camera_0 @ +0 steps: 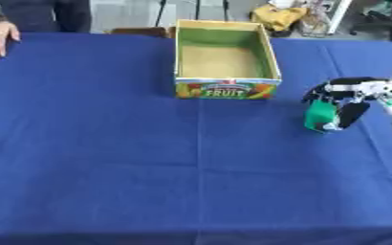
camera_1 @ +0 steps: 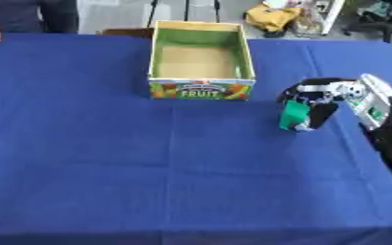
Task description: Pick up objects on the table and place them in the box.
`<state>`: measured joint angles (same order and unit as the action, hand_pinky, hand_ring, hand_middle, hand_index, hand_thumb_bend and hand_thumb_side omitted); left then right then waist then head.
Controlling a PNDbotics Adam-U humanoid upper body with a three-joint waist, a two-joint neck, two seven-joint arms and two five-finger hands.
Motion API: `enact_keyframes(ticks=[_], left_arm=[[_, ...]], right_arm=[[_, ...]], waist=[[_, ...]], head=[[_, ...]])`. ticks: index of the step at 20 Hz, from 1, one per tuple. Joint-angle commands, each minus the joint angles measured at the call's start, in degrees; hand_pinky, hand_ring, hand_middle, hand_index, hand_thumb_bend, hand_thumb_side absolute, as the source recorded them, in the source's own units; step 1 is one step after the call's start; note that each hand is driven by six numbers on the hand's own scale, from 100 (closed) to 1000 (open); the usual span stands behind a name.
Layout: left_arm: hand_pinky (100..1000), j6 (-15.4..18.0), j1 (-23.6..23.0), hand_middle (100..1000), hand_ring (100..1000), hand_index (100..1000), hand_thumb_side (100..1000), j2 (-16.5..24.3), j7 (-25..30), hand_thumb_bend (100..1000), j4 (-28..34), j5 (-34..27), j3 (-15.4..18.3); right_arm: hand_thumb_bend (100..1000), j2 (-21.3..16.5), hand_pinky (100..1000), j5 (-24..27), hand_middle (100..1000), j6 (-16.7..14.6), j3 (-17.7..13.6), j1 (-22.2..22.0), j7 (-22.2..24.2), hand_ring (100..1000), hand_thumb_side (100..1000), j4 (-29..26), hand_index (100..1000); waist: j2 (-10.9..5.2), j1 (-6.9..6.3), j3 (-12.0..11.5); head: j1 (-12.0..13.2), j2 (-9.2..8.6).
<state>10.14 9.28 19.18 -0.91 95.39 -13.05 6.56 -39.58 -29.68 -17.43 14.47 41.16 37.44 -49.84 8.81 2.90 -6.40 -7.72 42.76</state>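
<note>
R hand (camera_0: 343, 103): fingers curled round green block (camera_0: 320, 116), held upright | block: right of box (camera_0: 226, 72), a bit nearer than its front wall, looks at or just off cloth | box: looks empty | next: lift above rim before moving left, keep block upright, release over middle | L hand: not seen

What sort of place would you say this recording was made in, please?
Probably a lab or workshop set up for robot trials: a table under a blue cloth, a cardboard fruit box as target, the right hand on a green object, clutter behind.
</note>
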Motion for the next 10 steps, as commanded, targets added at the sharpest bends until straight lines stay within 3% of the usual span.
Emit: enact_keyframes(ticks=[1, 3, 6, 10], left_arm=[[648, 0.15, 0.72, 716, 834, 778, 690, 0.66, 0.04, 651, 0.72, -0.01, 0.32], [648, 0.15, 0.70, 716, 834, 778, 690, 0.70, -0.01, 652, 0.72, -0.01, 0.35], [648, 0.14, 0.69, 715, 834, 778, 690, 0.71, 0.00, 651, 0.69, -0.02, 0.36], [648, 0.15, 0.67, 715, 834, 778, 690, 0.78, -0.01, 651, 0.66, 0.00, 0.39]], right_arm=[[107, -0.83, 220, -1.14, 489, -0.03, -0.56, 0.31, -2.69, 320, 100, -0.15, 814], [100, -0.97, 146, -1.45, 436, 0.19, -0.81, 0.29, -5.07, 246, 100, -0.49, 797], [100, -1.30, 140, -1.12, 402, 0.65, -1.09, 0.31, -7.34, 227, 100, -1.20, 786], [100, -1.95, 174, -0.13, 245, 1.50, -1.38, 0.47, -8.98, 188, 100, -3.20, 747]], waist=[[-0.56, -0.28, 0.04], [-0.59, -0.29, 0.07], [-0.67, -0.23, 0.17], [-0.85, -0.15, 0.34]], head=[[-0.17, -0.29], [-0.20, -0.29], [-0.19, -0.27], [-0.16, -0.25]])
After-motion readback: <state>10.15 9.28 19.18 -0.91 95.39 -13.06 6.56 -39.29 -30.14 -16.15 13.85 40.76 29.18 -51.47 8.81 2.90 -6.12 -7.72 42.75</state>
